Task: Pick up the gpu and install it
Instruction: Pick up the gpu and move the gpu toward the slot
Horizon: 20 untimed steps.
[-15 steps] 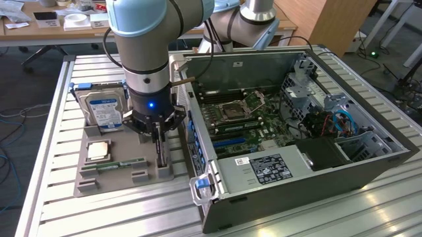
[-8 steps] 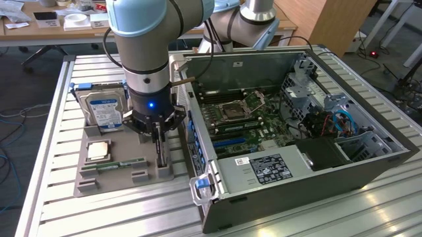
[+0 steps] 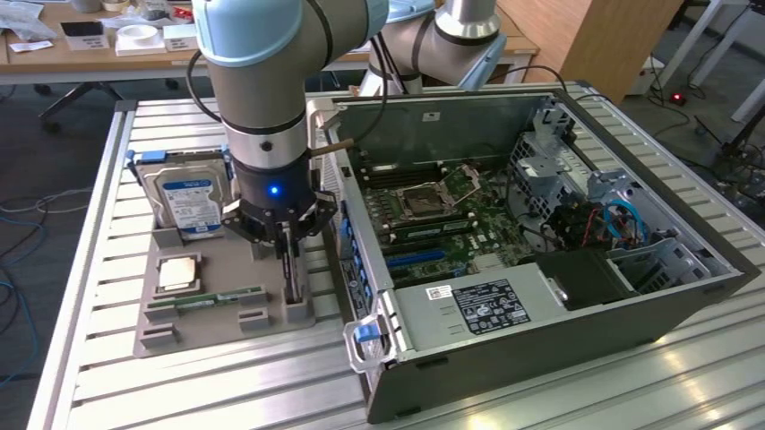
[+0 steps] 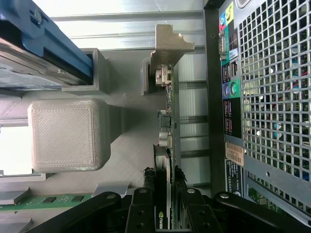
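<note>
**Now the claw pinches the gpu in its grey rack**

Seen edge-on, the gpu (image 3: 290,282) is a thin dark sliver standing upright in a slot of the grey printed holder (image 3: 161,309), left of centre in the lower half of the exterior view, just beside the open computer case (image 3: 622,313). In the wrist view the gpu (image 4: 164,160) shows as a slim black card. A silver bracket with a bent tab sits at its far end, and small connectors run along the exposed edge.

The gripper (image 3: 287,246) comes straight down onto the card. In the wrist view the gripper (image 4: 164,177) has its black fingers (image 4: 146,199) pressed against both faces, clamped on the card while it sits in the holder.

Much stays hidden. Neither broad face of the card can be seen, and its nearest end runs out of the wrist frame between the fingers, where a small green mark is too tiny to read. In the exterior view the arm covers part of the hard drive (image 3: 192,202) in the left middle. A processor (image 3: 179,271) and a green memory stick (image 3: 221,296) lie on the holder further left.
</note>
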Tool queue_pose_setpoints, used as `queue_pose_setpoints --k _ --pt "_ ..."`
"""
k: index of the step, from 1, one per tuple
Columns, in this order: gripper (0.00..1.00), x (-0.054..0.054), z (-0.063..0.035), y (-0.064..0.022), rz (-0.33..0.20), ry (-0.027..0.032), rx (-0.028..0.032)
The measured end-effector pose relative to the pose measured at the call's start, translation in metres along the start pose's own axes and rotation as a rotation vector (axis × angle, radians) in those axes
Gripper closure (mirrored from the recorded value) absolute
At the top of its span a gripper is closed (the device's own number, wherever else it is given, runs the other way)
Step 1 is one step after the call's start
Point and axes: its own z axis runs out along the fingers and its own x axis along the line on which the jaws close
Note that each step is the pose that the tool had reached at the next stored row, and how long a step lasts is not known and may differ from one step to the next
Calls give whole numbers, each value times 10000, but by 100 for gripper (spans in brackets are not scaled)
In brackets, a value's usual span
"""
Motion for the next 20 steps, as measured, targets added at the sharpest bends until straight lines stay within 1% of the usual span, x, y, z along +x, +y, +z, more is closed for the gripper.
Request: queue_pose_setpoints --k 8,12,20 --pt "74 -3 -98 4 0 0 2" --pt "74 -6 -167 7 -1 -2 6" --pt "74 -11 -337 14 0 -2 9"
